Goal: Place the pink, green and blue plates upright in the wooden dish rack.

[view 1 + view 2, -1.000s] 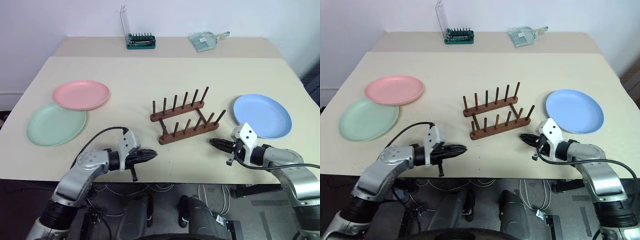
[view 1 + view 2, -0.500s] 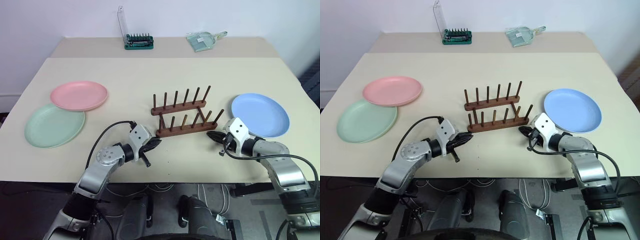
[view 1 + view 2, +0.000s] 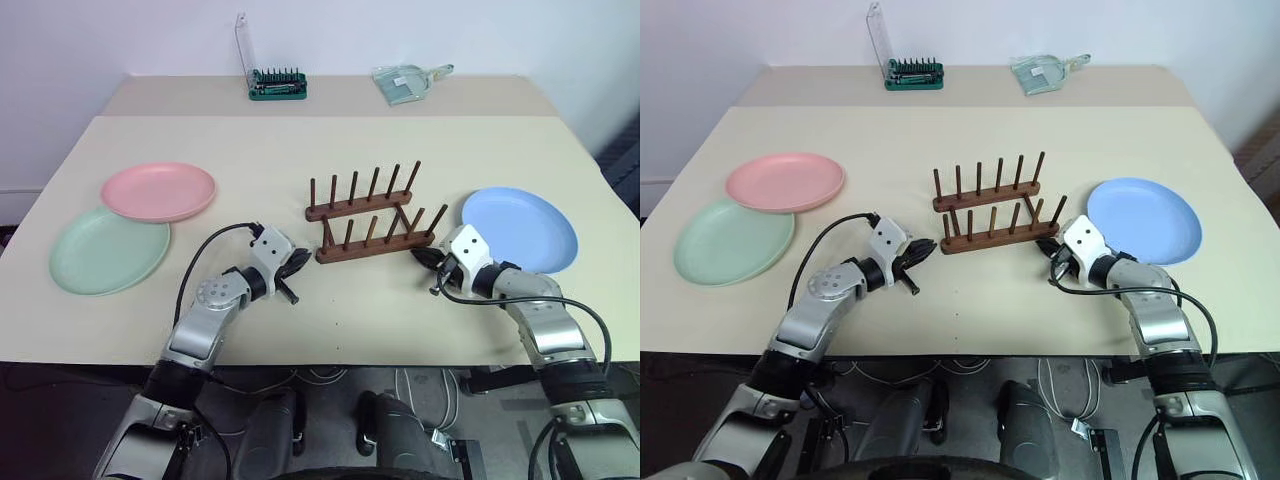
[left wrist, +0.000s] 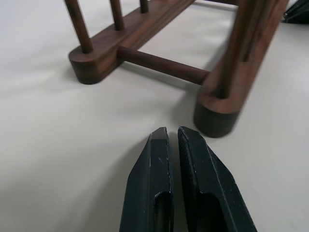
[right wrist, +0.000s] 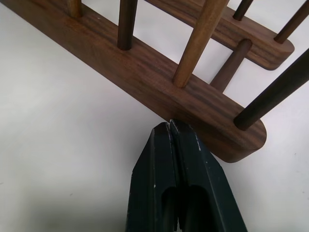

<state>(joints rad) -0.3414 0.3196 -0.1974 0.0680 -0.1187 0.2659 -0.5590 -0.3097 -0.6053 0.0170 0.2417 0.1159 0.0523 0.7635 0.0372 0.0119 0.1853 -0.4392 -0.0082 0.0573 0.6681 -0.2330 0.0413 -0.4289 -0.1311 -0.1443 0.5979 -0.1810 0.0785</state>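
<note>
The wooden dish rack [image 3: 368, 219], dark reddish-brown with two rows of upright pegs, stands empty at the frame's centre. The pink plate [image 3: 158, 191] lies flat at left, seemingly overlapping the green plate [image 3: 108, 249] below it. The blue plate [image 3: 519, 229] lies flat at right.

Pink plate [image 3: 158, 190] beside pale green plate [image 3: 108, 250], light blue plate [image 3: 520, 229] opposite. Dark reddish-brown wooden dish rack [image 3: 372, 224] on the plain cream table [image 3: 300, 140]; black fingers [image 4: 154, 179].

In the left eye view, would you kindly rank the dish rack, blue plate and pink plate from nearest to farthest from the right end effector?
1. Dish rack, just beside the right end effector.
2. Blue plate, on its outer side.
3. Pink plate, far across the table.
</note>
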